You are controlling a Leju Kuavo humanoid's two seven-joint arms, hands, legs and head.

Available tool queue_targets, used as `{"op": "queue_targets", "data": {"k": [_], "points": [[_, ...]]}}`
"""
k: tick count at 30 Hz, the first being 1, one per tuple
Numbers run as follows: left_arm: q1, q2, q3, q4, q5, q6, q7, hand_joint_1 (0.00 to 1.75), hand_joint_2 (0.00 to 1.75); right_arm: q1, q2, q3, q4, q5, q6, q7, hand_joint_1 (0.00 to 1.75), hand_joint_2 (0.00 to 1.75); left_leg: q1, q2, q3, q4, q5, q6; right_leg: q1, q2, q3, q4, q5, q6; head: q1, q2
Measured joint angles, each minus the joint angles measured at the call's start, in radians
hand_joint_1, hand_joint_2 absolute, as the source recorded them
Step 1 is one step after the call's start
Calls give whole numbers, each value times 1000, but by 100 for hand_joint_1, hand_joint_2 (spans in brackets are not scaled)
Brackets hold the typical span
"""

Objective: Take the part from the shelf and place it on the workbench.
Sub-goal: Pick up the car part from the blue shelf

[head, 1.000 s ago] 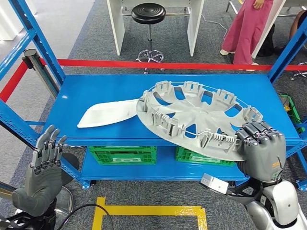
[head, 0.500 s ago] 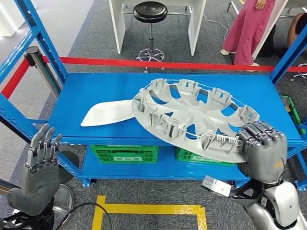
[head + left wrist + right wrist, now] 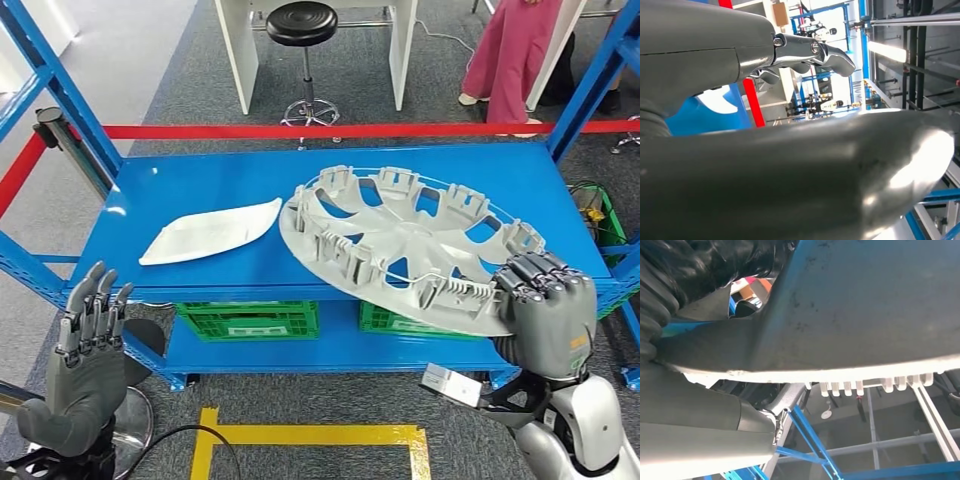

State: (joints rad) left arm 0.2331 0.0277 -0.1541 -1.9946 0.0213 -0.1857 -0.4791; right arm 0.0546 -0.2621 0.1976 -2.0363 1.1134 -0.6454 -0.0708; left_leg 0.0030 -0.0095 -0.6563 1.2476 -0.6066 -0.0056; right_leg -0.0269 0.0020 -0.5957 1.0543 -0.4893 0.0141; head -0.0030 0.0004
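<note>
- Right hand (image 3: 545, 318) grips the near rim of the grey wheel cover (image 3: 400, 245), tilted above the blue shelf (image 3: 196, 185)
- Left hand (image 3: 84, 365) holds nothing, fingers apart, just before the shelf's front edge
- White panel (image 3: 207, 230) lies flat beside the cover

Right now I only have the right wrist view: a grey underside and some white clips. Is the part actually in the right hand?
Observer: Yes. In the head view the right hand grips the rim of the hubcap at its near right edge.
Operator: Is it off the shelf?
Observer: Not clearly. Most of it sits over the blue shelf, tilted, with the gripped edge past the front lip.
Operator: Anything else on that shelf?
Observer: A flat white part lies left of the hubcap, with a narrow gap between them.
Operator: And the left hand?
Observer: The left hand is holding nothing, fingers up, below the shelf's front left corner.
</note>
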Motion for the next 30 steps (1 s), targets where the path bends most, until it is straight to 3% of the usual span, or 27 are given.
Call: {"op": "queue_targets", "data": {"k": [1,2,3,6,8,9,11,12,16,17,18,20,22,26,28,30], "points": [[1,0,0,0,0,0,0,0,0,1,0,0,0,0,0,0,175,175,0,0,-22,50,-16,1,3,-1,-1,0,1,-2,0,0],[2,0,0,0,0,0,0,0,0,2,0,0,0,-1,0,0,175,175,-1,0,-30,69,-13,4,6,-1,-3,0,2,-4,0,0],[3,0,0,0,0,0,0,0,0,3,0,0,0,-1,0,0,175,175,-3,0,-20,50,8,11,10,-1,-3,0,4,-6,-1,0],[3,0,0,-3,0,0,0,0,0,3,0,1,-2,-2,1,-1,175,175,-17,0,67,-132,97,51,19,-2,-5,-1,8,-8,2,0],[2,0,0,-7,0,0,0,0,0,2,0,1,-3,-3,1,-2,175,175,-27,1,92,-196,111,70,16,-3,-12,-2,15,-1,2,0],[2,0,0,-8,0,0,0,0,0,2,0,0,-3,-3,2,-2,175,175,-30,0,92,-202,114,72,15,-3,-15,-3,20,6,1,0],[2,0,0,-10,0,0,0,0,0,3,0,0,-3,-4,2,-1,175,175,-27,1,92,-221,127,69,13,-3,-21,-4,21,16,0,0],[2,0,1,-11,0,0,0,0,0,3,-1,0,-4,-4,2,-1,175,175,-23,2,93,-232,135,68,14,-3,-29,8,8,21,1,0],[4,-2,1,-11,0,-1,3,0,0,2,-1,0,-5,-7,3,-3,175,175,-16,8,77,-243,156,66,11,-3,-103,195,-108,37,7,0],[4,-2,1,-11,0,-2,3,0,0,2,-1,0,-4,-8,4,-2,175,175,-15,8,71,-241,159,65,10,-3,-108,219,-113,41,6,0],[4,-2,1,-11,0,-2,4,0,0,3,-1,0,-4,-9,4,-2,175,175,-14,8,66,-239,162,63,8,-3,-96,210,-102,44,6,0],[5,-2,1,-11,1,-2,5,0,0,2,-1,0,-4,-10,6,-2,175,175,-12,8,54,-227,164,58,4,-3,-29,105,-56,50,6,0],[5,-2,1,-11,1,-2,5,0,0,0,-1,0,-5,-11,8,-2,175,175,-14,7,41,-211,165,48,4,0,26,10,-34,44,7,0],[6,-2,1,-12,2,-2,6,0,0,3,-1,0,-6,-11,13,-2,175,175,-15,5,29,-201,172,28,6,2,31,-9,-21,10,5,0],[6,-2,2,-12,3,-2,6,0,0,3,-1,0,-6,-11,14,-2,175,175,-12,5,11,-157,133,16,3,0,25,-11,-12,-4,1,0],[6,-2,2,-12,4,-1,6,0,0,3,-1,0,-6,-11,16,-2,175,175,-7,6,-29,-44,59,5,3,-2,14,-11,-4,-12,-3,0]]}}
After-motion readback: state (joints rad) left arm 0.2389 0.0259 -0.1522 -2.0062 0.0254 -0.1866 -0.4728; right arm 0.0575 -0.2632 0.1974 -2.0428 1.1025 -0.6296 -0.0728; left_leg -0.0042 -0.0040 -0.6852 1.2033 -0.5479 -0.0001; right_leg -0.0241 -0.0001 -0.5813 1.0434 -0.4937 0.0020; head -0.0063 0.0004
